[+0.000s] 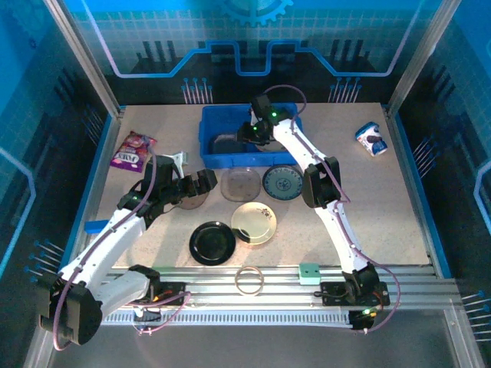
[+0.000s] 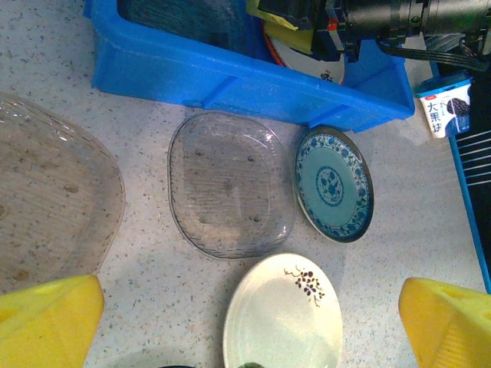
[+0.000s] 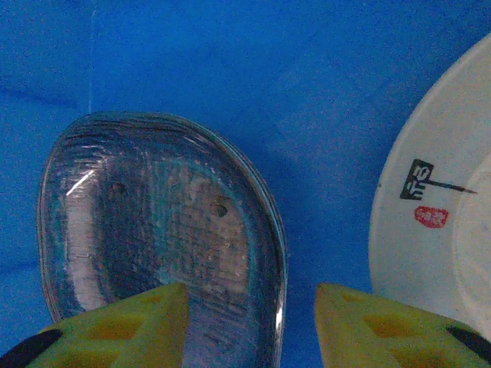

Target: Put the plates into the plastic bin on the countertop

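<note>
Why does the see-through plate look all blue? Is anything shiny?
Right wrist view: the clear plate lies in the blue bin, so blue shows through, with a white glare streak near its left edge. Top external view: the cream plate shines.

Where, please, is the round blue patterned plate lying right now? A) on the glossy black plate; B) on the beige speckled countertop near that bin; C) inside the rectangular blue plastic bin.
B: the round blue patterned plate lies flat on the beige countertop, just outside the blue plastic bin.

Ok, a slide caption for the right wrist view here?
Right gripper, fingers apart, over a clear plate lying in the blue bin, beside a white plate.
</note>
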